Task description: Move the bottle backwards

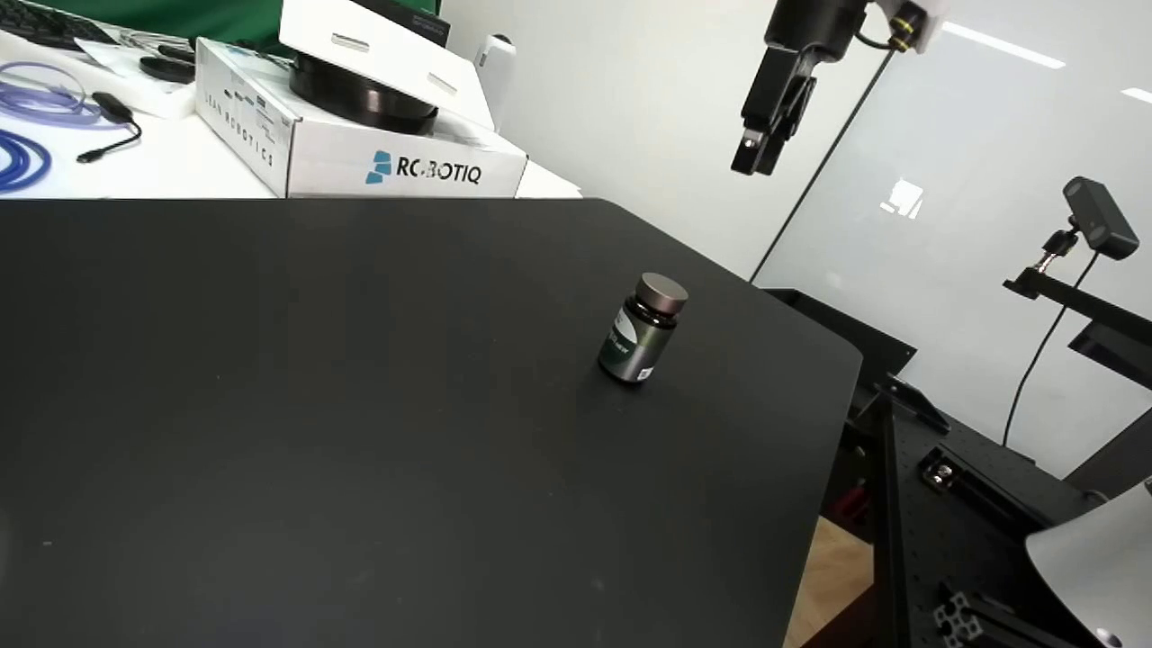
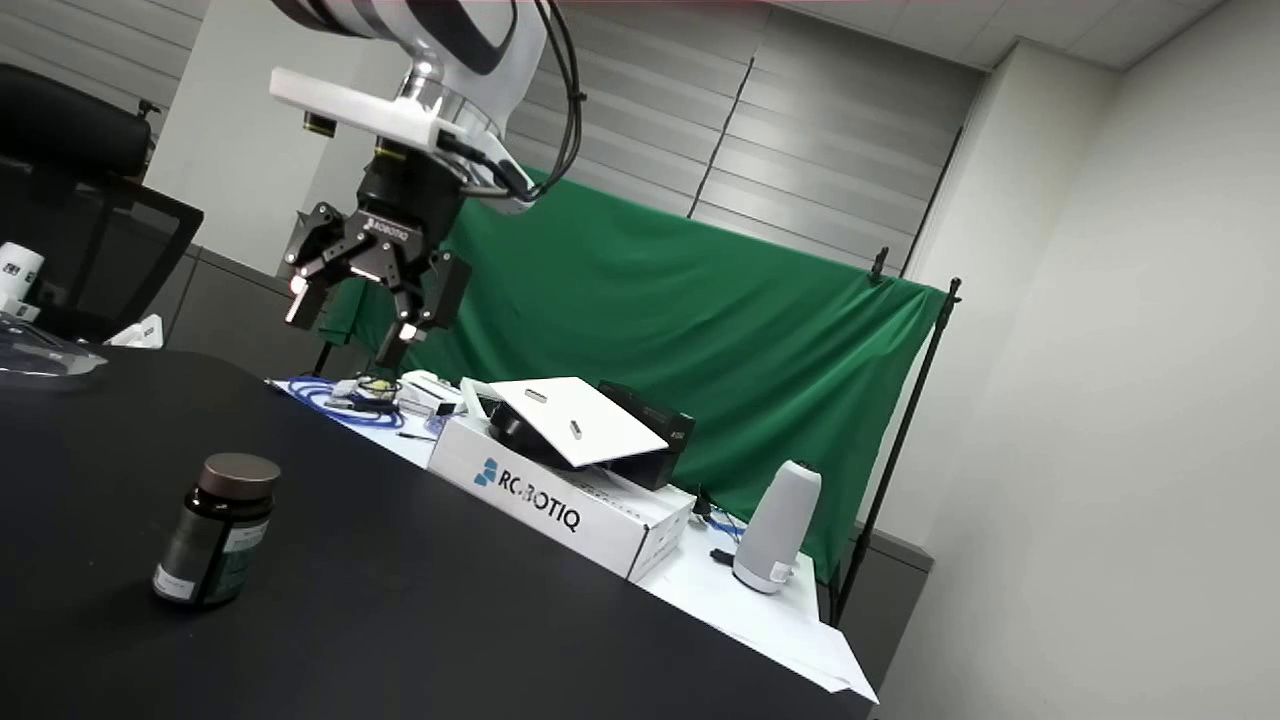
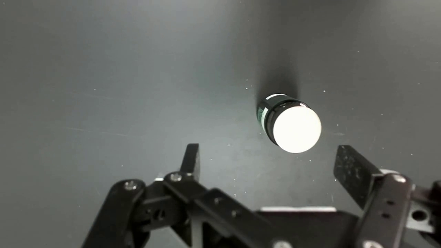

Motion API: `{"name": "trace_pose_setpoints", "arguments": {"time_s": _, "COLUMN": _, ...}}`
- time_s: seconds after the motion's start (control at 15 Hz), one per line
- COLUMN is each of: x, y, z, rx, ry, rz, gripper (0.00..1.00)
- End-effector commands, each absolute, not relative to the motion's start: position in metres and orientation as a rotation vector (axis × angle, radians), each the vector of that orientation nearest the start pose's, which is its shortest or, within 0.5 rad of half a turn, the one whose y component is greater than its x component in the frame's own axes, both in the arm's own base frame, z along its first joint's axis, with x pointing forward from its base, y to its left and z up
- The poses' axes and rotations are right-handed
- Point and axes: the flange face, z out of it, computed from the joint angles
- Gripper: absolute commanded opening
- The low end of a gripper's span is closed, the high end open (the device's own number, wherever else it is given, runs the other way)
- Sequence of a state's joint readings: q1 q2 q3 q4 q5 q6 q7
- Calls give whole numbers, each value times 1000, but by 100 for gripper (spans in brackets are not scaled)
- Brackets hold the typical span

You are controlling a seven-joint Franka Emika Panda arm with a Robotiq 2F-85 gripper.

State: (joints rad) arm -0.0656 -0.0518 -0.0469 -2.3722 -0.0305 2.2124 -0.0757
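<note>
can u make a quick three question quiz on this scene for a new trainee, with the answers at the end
1. Multiple choice: how does the bottle sit on the table? A) on its side; B) upright; C) upside down
2. True or false: the gripper is open and holding nothing.
3. Short answer: what colour is the large cloth hanging in an exterior view?

Key: 1. B; 2. true; 3. green

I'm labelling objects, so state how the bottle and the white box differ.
The bottle is small and round; the white box is far larger and rectangular. The bottle is dark, the box mostly white. The bottle stands on the black table; the box sits on a white surface. Both carry printing.
</note>
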Motion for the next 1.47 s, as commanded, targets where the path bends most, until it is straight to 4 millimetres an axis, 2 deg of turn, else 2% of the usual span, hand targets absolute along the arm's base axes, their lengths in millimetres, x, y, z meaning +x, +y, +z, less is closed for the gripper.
{"name": "trace_pose_setpoints", "arguments": {"time_s": 0.0, "x": 487, "y": -48, "z": 310, "rx": -3168, "ry": 34, "rz": 202, "gripper": 100}}
{"name": "trace_pose_setpoints", "arguments": {"time_s": 0.33, "x": 485, "y": -34, "z": 277, "rx": -3159, "ry": -11, "rz": 271, "gripper": 100}}
{"name": "trace_pose_setpoints", "arguments": {"time_s": 0.8, "x": 491, "y": -11, "z": 253, "rx": -3153, "ry": -96, "rz": 235, "gripper": 100}}
{"name": "trace_pose_setpoints", "arguments": {"time_s": 0.87, "x": 490, "y": -8, "z": 251, "rx": -3140, "ry": -87, "rz": 279, "gripper": 100}}
{"name": "trace_pose_setpoints", "arguments": {"time_s": 0.93, "x": 488, "y": -13, "z": 254, "rx": -3146, "ry": -119, "rz": 252, "gripper": 100}}
{"name": "trace_pose_setpoints", "arguments": {"time_s": 1.4, "x": 487, "y": -9, "z": 249, "rx": -3141, "ry": -128, "rz": 270, "gripper": 100}}
